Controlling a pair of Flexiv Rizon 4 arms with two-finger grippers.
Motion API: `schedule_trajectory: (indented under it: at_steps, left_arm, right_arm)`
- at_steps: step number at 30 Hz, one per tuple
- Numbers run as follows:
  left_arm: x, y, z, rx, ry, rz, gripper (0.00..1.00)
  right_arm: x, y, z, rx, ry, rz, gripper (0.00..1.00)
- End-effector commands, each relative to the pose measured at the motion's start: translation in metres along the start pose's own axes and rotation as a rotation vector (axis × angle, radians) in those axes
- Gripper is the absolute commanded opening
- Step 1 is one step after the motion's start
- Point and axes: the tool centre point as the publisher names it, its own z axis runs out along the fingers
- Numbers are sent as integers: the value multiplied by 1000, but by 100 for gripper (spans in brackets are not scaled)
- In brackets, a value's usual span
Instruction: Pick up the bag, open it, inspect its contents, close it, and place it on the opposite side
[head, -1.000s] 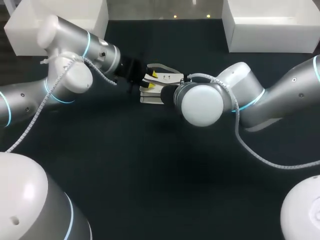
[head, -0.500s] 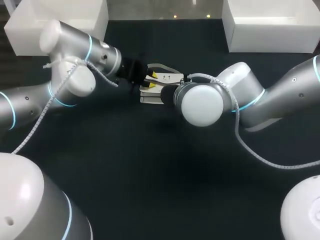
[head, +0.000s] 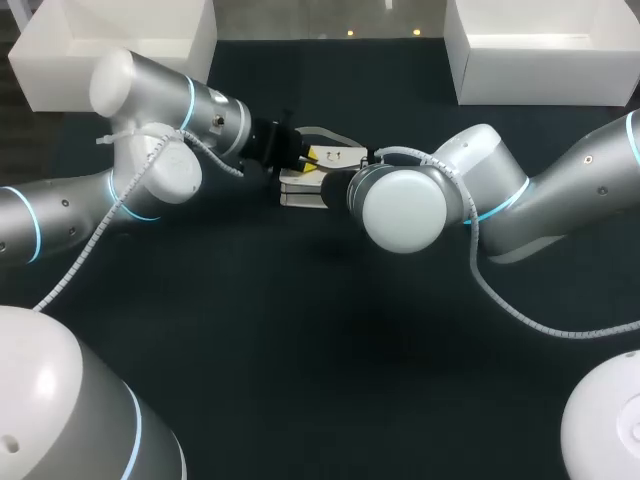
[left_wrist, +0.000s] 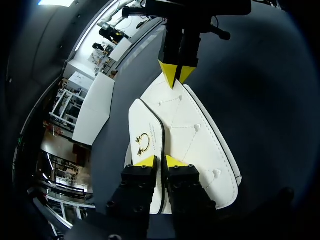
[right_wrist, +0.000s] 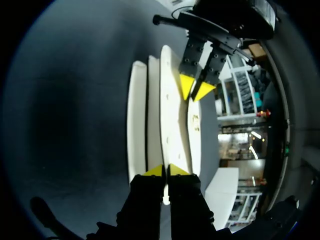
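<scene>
The white bag (head: 338, 154) shows against the dark table (head: 300, 330) in the upper middle of the frame, caught between two arms that meet over it from the left and right. The left gripper (left_wrist: 160, 161) is pinched on the bag's black-edged flap (left_wrist: 145, 125) just beside its gold clasp (left_wrist: 143, 144). The right gripper (right_wrist: 165, 171) is clamped on a white panel at the bag's opposite end, its yellow tips nearly touching.

The dark counter (head: 300, 340) carries a white box (head: 120, 50) at its far left corner, a second white box (head: 545, 60) at its far right corner, and a white bag (head: 335, 155) between them.
</scene>
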Motion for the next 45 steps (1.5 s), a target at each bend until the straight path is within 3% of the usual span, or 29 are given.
schedule_trajectory:
  at_steps: [1, 5, 28, 42, 44, 45]
  left_arm:
    - [0, 1, 7, -11, -10, -6, 7]
    - [-3, 2, 7, -29, -17, -18, 0]
    - [-56, 17, -19, 18, 77, -233, 0]
    - [-59, 16, -20, 19, 97, -237, 0]
    - [-55, 12, -18, 18, 91, -216, 31]
    - [-53, 11, -17, 8, 90, -206, 38]
  right_arm:
    - [1, 0, 0, -1, -4, 1, 0]
    - [1, 0, 0, -1, -4, 1, 0]
    - [1, 0, 0, -1, -4, 1, 0]
    - [1, 0, 0, -1, -4, 1, 0]
    - [1, 0, 0, -1, -4, 1, 0]
    - [1, 0, 0, -1, -4, 1, 0]
